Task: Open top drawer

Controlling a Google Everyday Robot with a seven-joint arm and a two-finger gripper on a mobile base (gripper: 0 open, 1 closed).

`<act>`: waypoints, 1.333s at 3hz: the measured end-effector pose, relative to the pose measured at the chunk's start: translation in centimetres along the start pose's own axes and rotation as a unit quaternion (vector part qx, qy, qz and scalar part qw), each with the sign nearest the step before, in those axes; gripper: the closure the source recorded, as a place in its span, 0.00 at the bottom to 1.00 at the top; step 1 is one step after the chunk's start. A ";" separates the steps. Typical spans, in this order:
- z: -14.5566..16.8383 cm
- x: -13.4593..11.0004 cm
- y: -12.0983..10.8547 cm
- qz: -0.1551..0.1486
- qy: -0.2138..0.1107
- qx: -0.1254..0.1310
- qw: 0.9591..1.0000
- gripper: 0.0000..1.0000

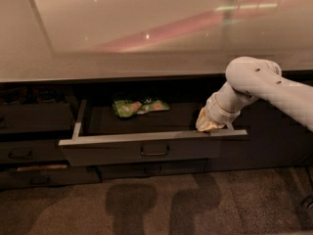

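Note:
The top drawer [107,153] stands pulled out from under the counter, its dark grey front facing me with a small loop handle [155,150] at its centre and a paler rim along the top. Inside it lies a green snack bag [140,106] toward the back. My white arm reaches down from the right, and the gripper [209,125] sits at the drawer's right end, just behind the front rim and touching it.
A pale glossy countertop [146,33] overhangs the drawers. Narrower dark drawer fronts [29,153] stack at the left, and another low drawer [151,169] sits beneath the open one. A dark cabinet door [274,141] is at the right. Brown carpet [146,204] lies below.

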State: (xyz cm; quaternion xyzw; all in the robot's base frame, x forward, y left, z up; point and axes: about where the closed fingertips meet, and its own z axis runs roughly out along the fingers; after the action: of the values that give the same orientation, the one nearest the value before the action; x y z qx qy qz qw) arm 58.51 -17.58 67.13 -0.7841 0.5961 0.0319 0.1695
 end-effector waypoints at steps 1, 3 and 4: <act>0.1 -0.2 0.5 -0.003 0.001 -0.002 1.000 1.00; -0.2 -0.8 2.7 -0.030 0.011 0.011 0.999 1.00; 1.9 -1.2 6.2 -0.039 0.012 -0.011 0.999 1.00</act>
State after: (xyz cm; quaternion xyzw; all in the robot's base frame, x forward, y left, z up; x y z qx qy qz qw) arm 52.60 -17.34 64.29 -0.8092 0.5663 0.0226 0.1551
